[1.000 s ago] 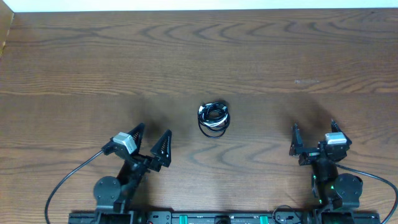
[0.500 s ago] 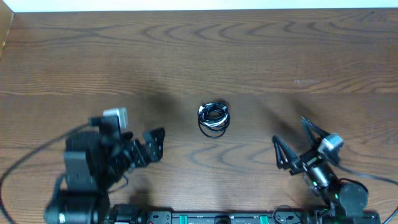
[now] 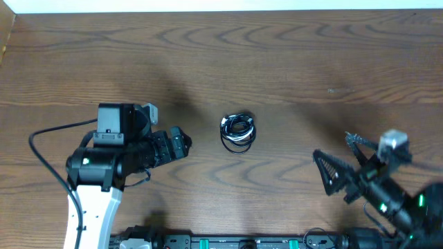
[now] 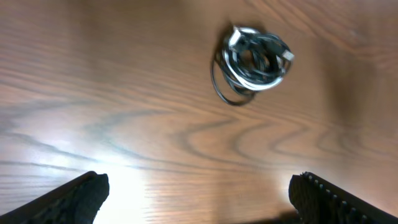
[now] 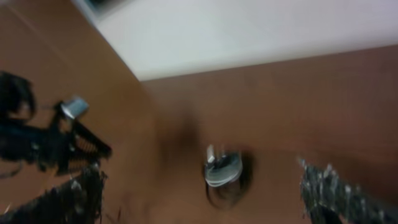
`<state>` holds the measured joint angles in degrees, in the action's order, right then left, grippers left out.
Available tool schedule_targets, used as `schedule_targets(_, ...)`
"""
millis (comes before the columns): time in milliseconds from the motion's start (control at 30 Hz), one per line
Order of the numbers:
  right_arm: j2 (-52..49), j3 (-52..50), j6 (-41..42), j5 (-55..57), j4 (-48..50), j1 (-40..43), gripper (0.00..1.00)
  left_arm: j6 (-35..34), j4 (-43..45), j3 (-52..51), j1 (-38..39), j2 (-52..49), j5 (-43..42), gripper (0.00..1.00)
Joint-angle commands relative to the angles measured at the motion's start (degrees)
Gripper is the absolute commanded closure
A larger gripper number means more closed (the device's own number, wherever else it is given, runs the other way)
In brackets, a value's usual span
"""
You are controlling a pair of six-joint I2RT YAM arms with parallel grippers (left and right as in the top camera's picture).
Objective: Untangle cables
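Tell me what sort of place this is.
Probably a robotics lab bench: a wooden table, a left arm and right arm at its near edge, and tangled cables staged in the middle.

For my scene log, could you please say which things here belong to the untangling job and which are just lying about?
Job: small coiled bundle of thin black and white cables; open left gripper; open right gripper.
Just there: brown wooden table; thin black cord on the left arm.

**Black arms, one white link**

My left arm (image 3: 114,166) is black, with a white lower link (image 3: 90,214), a green light and a thin black cord (image 3: 32,143). My right arm (image 3: 387,200) is black with green lights and a silver block (image 3: 393,142). The fingers (image 4: 74,196) are black with ridged edges.
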<state>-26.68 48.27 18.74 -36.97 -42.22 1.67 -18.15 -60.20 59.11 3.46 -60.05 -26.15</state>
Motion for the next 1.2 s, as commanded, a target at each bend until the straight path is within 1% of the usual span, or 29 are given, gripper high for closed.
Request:
schedule_targets(0,-11.7,7.2,-5.9,-4.7,-7.3,0.2,0.01,-1.2,-0.2,0.6,-0.2,-0.9,-6.0,0.02)
schedule_targets(100,-18.9,8.3,-0.7,-15.6,-8.0,0.1,0.01,0.1,-0.2,0.6,-0.2,-0.9,-6.0,0.02)
schedule_targets(167,-23.1,7.7,0.1,-20.9,-6.4,-0.2,0.02,0.6,-0.2,0.6,-0.2,-0.9,-5.6,0.02)
schedule_targets(233,-27.0,7.5,0.0,-20.7,-5.3,-1.7,0.16,0.2,-0.2,0.6,-0.2,-0.9,-4.5,0.02)
schedule_targets(300,-30.9,7.5,0.2,-17.4,-5.4,-4.7,0.2,-1.1,-0.1,0.6,-0.2,-0.9,-2.8,0.02)
schedule_targets(367,-34.3,7.5,2.4,-11.1,-5.5,-8.7,0.22,-3.3,-0.1,0.6,-0.2,-0.9,0.2,0.02)
schedule_targets(467,-39.6,7.5,10.3,3.4,-4.6,-17.1,0.34,-3.8,-0.1,0.6,-0.2,-0.9,3.7,0.02)
schedule_targets(567,-44.3,7.6,14.4,15.7,-1.6,-24.6,0.35,-3.8,-0.2,0.6,-0.2,-0.9,5.5,0.02)
schedule_targets(633,-47.1,8.3,16.1,19.7,0.2,-27.6,0.41,-3.8,-0.2,0.6,-0.2,-0.9,5.9,0.02)
schedule_targets(667,-48.7,9.0,16.5,20.8,0.4,-28.5,0.42,-3.8,-0.2,0.6,-0.2,-0.9,5.9,0.02)
schedule_targets(733,-52.2,11.8,16.6,21.0,-1.0,-29.3,0.42,-3.8,-0.2,0.6,-0.2,-0.9,5.9,0.02)
schedule_targets(833,-58.9,20.5,13.8,21.3,-8.9,-29.5,0.4,-3.8,-0.2,0.6,-0.2,-0.9,5.9,0.02)
schedule_targets(900,-63.1,27.0,13.3,23.8,-14.6,-29.7,0.4,-3.8,-0.2,0.6,-0.2,-0.9,5.9,0.02)
schedule_targets(933,-64.8,29.6,13.3,25.2,-16.3,-29.9,0.38,-3.8,-0.2,0.6,-0.2,-0.9,5.9,0.02)
schedule_targets(967,-66.1,31.3,13.3,26.2,-16.8,-30.3,0.29,-3.8,-0.2,0.6,-0.2,-0.9,5.9,0.02)
schedule_targets(1000,-67.1,32.2,13.4,26.3,-16.2,-30.7,0.12,-3.8,-0.2,0.6,-0.2,-0.9,5.9,0.02)
schedule_targets(1033,-67.8,32.2,13.4,26.0,-14.6,-31.2,0.07,-3.8,-0.2,0.6,-0.2,-0.9,5.9,0.02)
schedule_targets(1067,-68.5,32.1,13.7,25.9,-13.4,-31.7,0.07,-3.8,-0.2,0.6,-0.2,-0.9,5.9,0.02)
schedule_targets(1100,-69.4,32.0,13.8,26.0,-12.3,-32.2,0.08,-3.8,-0.2,0.6,-0.2,-0.9,5.9,0.02)
schedule_targets(1133,-70.3,31.7,13.8,26.8,-11.5,-32.9,0.12,-3.8,-0.2,0.6,-0.2,-0.9,5.9,0.02)
schedule_targets(1167,-71.5,31.4,14.3,28.5,-11.0,-33.5,0.18,-3.8,-0.2,0.6,-0.2,-0.9,5.9,0.02)
